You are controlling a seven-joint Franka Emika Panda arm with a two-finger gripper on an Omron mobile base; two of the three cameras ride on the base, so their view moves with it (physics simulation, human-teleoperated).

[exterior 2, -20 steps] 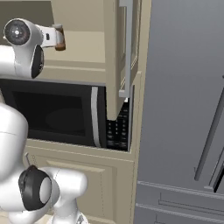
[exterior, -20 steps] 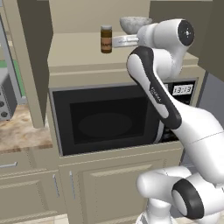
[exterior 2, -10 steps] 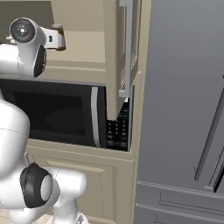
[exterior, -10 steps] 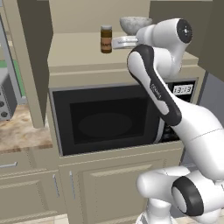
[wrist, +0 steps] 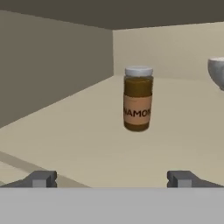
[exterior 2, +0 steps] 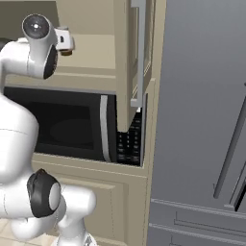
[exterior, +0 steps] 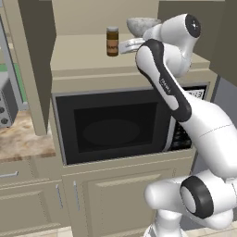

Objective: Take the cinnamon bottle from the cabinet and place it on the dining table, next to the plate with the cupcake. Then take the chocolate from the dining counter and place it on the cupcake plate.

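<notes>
Cabinet (exterior: 78, 60): standing open above the microwave (exterior: 111, 127), its tan shelf carrying the task's thing.
Arm: reaching up from the base toward the shelf's front edge.
Gripper (wrist: 111, 178): hanging at the shelf's front edge with its jaws spread wide, grasping nothing, its two dark tips sitting well apart from the bottle.
Bowl (exterior: 140, 25): sitting toward the shelf's right back corner.
Cinnamon bottle (wrist: 138, 105): standing upright mid-shelf, white cap on, right of centre between the tips in the hand view.
</notes>
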